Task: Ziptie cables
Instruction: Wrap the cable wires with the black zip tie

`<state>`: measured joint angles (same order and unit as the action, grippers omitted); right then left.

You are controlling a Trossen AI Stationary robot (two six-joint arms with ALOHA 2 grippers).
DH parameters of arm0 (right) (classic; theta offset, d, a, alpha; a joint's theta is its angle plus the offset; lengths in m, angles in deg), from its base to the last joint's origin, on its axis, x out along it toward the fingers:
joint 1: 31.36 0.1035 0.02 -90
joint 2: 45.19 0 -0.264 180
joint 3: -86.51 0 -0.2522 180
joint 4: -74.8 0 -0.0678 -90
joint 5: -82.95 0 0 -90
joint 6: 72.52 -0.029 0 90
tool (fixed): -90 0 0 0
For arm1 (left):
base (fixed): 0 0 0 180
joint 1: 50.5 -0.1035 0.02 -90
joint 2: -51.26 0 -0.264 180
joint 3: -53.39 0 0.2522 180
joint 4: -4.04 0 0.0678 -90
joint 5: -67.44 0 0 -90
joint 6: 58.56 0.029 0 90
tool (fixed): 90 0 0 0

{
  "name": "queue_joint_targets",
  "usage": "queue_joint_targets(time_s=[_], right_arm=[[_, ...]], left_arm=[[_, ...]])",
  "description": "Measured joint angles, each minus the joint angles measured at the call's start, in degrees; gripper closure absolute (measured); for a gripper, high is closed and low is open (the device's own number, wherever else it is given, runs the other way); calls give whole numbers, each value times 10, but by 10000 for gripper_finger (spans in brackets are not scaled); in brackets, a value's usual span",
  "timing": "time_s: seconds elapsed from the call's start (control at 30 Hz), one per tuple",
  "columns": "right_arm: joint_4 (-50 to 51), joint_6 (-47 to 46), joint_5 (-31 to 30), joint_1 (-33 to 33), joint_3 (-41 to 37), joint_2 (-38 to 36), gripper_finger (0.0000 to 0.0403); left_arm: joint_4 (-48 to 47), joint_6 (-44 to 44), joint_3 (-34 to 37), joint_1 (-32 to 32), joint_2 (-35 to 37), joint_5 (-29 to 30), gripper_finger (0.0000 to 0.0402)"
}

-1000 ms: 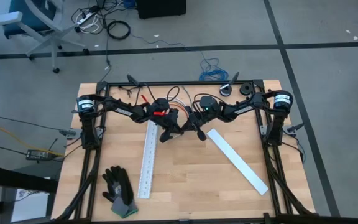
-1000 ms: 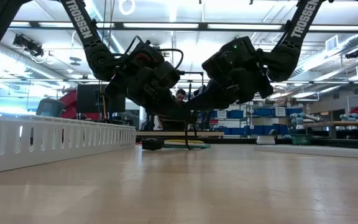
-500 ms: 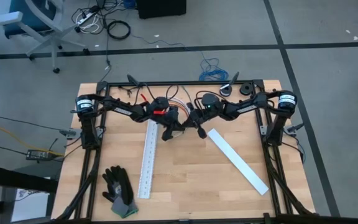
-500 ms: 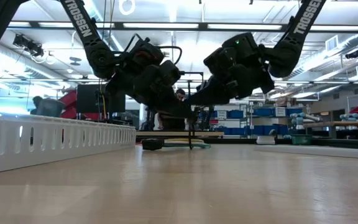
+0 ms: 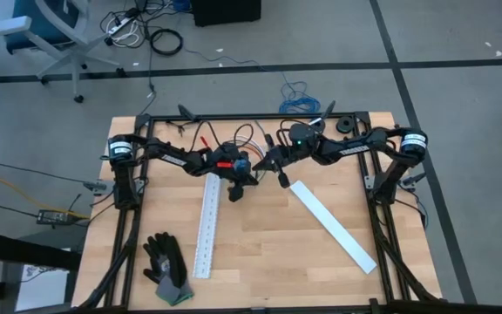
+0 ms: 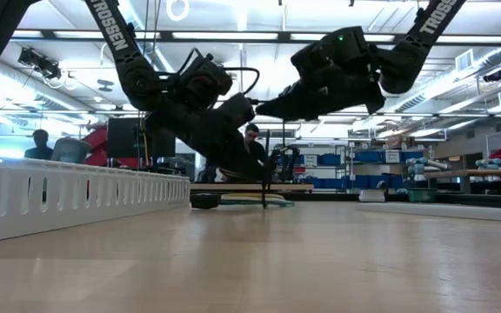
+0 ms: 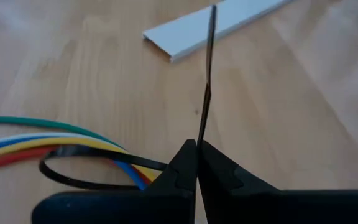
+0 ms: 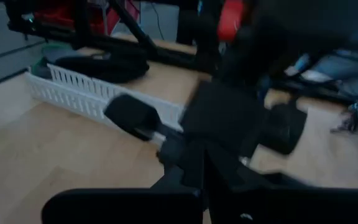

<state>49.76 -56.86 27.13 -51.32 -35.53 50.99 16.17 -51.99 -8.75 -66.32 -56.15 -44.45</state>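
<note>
You are mid-cinch: the left gripper (image 7: pixel 197 163) is clamped on the ziptie (image 7: pixel 207 81), whose loop already circles the cables (image 7: pixel 36 142) at about twelve o'clock of the table (image 5: pixel 260 253). The right gripper (image 5: pixel 268 163), fingers together, sits just beside at its three o'clock. Next you likely need to pull the tail; whether the right fingers pinch anything is hidden.

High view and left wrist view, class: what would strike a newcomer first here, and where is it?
The two dark arms meet near the table's far edge, the left gripper and right gripper close together above the wood. In the left wrist view, the left gripper is shut on the black ziptie, whose loop circles the coloured cables. Two white strips lie nearer the table's middle, with black gloves at the near left corner.
</note>
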Motion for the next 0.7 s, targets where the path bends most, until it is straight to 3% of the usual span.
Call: queue_joint_targets(time_s=[0.17, 0.33, 0.53, 0.7], right_arm=[[10, -11, -17, -3, -1, -25, 403], [84, -15, -21, -29, -1, -70, 403], [253, -16, -15, -53, -1, -103, 403], [231, -20, 3, -9, -2, -62, 403]], left_arm=[[-4, 6, 0, 4, 0, 6, 385], [-9, 5, 0, 4, 0, -13, 386], [-12, 9, 0, -3, 1, -142, 396], [-7, 5, 0, -13, 1, -233, 397]])
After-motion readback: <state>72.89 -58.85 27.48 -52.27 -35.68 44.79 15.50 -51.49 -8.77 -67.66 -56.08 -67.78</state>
